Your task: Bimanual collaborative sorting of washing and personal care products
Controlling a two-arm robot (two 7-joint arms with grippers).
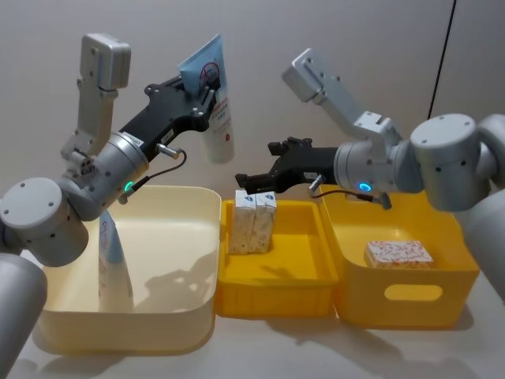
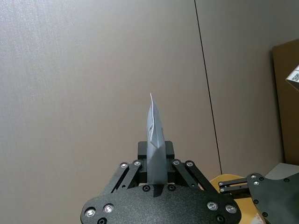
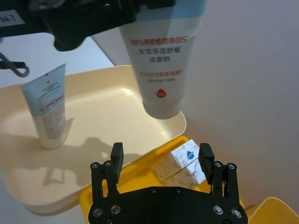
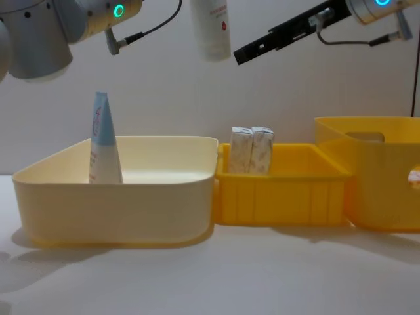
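My left gripper (image 1: 207, 88) is shut on the crimped end of a pale blue and white tube (image 1: 218, 106), which hangs cap-down in the air above the gap between the cream bin (image 1: 185, 332) and the small yellow bin (image 1: 272, 296). The left wrist view shows the tube (image 2: 155, 135) edge-on between the jaws. Another tube (image 1: 110, 260) stands upright in the cream bin. Two white cartons (image 1: 253, 221) stand side by side in the small yellow bin. My right gripper (image 1: 254, 183) hovers open well above them, holding nothing. A third carton (image 1: 398, 253) lies flat in the deep yellow bin (image 1: 410, 304).
The three bins stand in a row touching each other, cream on the left, deep yellow on the right. A plain wall rises close behind them. Bare tabletop (image 4: 216, 275) runs in front of the bins.
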